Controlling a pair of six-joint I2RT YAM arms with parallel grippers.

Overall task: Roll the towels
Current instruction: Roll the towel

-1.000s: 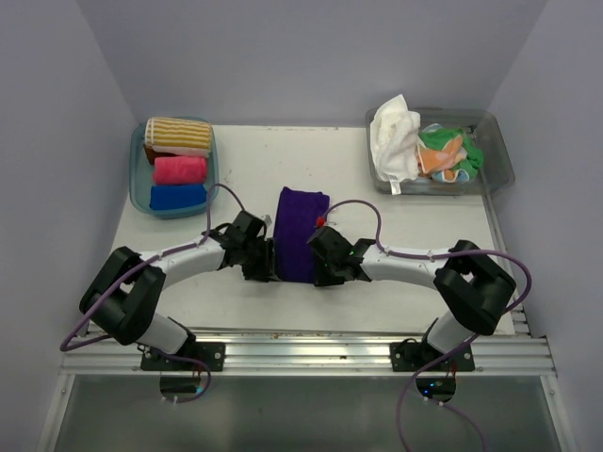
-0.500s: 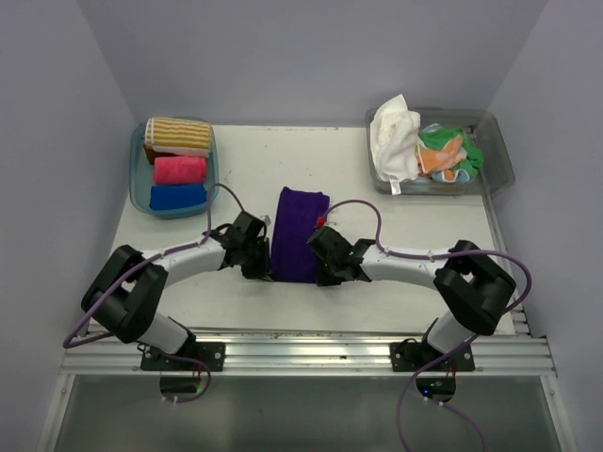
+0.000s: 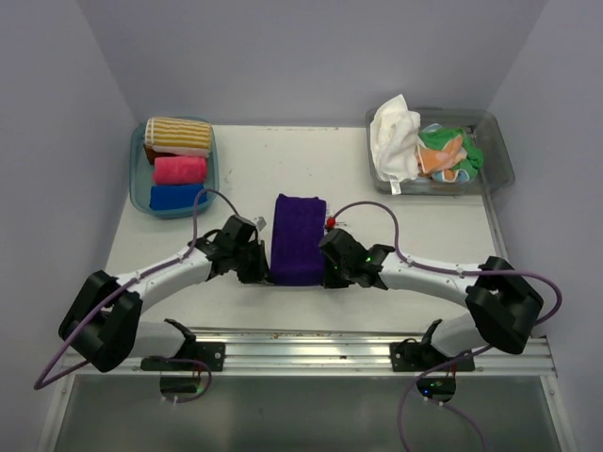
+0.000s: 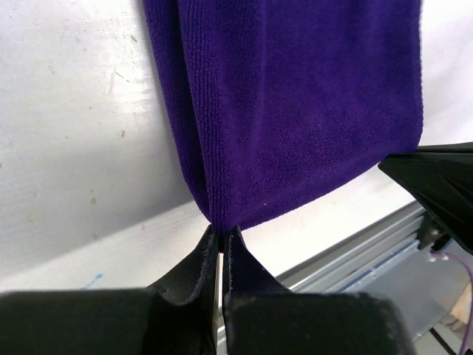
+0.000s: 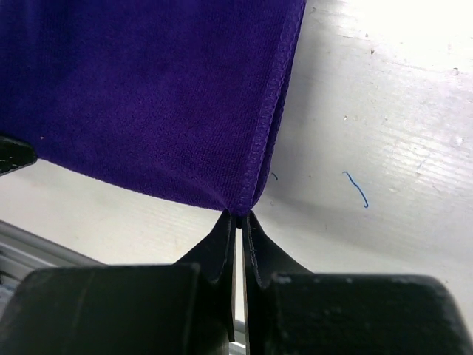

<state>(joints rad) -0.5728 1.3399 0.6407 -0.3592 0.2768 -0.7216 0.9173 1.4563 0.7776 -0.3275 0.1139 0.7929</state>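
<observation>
You see the purple towel (image 3: 298,239) lying as a flat folded strip at the middle of the table (image 3: 405,235), its long side running away from the arms. The left gripper (image 4: 222,237) is pinched closed on the near left corner of this towel. The right gripper (image 5: 238,220) is pinched closed on its near right corner. The blue tub (image 3: 138,184) at the far left holds a striped towel (image 3: 179,135), a pink towel (image 3: 180,169) and a blue towel (image 3: 177,197), all rolled. The clear tub (image 3: 499,155) at the far right holds a white towel (image 3: 394,139), a green towel (image 3: 468,153) and an orange towel (image 3: 435,161), loose in a heap
</observation>
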